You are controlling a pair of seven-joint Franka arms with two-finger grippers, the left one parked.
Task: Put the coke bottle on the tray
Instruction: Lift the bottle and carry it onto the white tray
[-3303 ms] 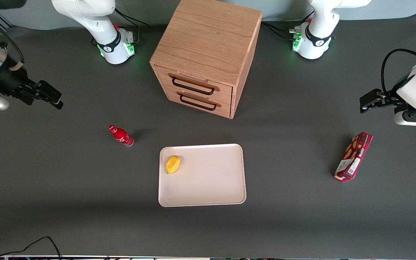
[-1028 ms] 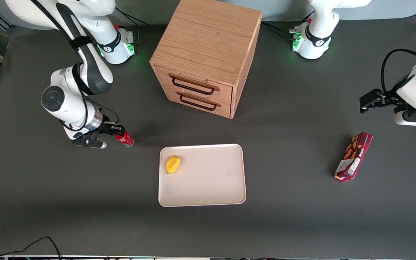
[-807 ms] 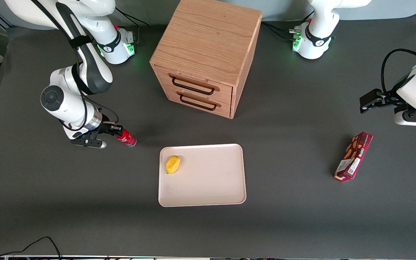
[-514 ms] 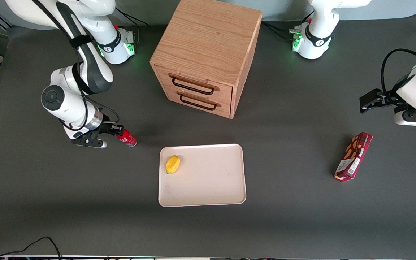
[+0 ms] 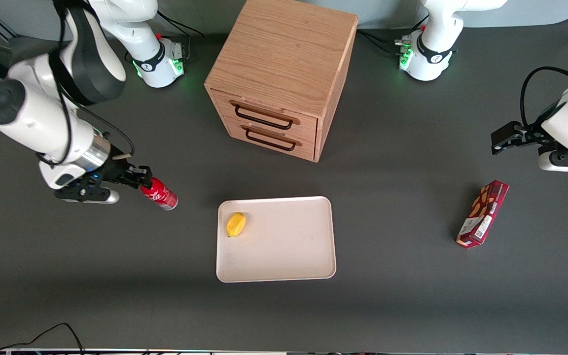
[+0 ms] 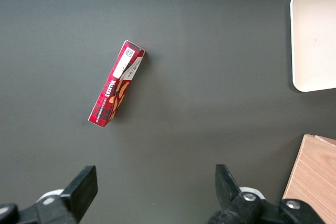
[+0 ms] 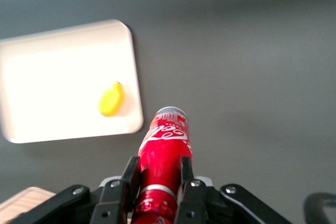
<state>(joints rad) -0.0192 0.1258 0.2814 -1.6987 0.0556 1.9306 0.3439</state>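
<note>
My gripper (image 5: 141, 182) (image 7: 159, 174) is shut on the neck end of the coke bottle (image 5: 159, 194) (image 7: 164, 153), a slim red bottle with white lettering. The bottle hangs upright above the table with its base pointing down. The cream tray (image 5: 289, 246) (image 7: 47, 61) lies flat on the dark table, apart from the bottle and toward the parked arm's end. A yellow lemon-like object (image 5: 235, 224) (image 7: 111, 99) rests in the tray's corner closest to the bottle.
A wooden drawer cabinet (image 5: 284, 74) with two dark handles stands farther from the front camera than the tray. A dark red snack box (image 5: 482, 213) (image 6: 115, 88) lies toward the parked arm's end of the table.
The working arm came in and shut its gripper on the bottle where it stood. Since half a second ago it has lifted and carried the bottle slightly toward the tray.
</note>
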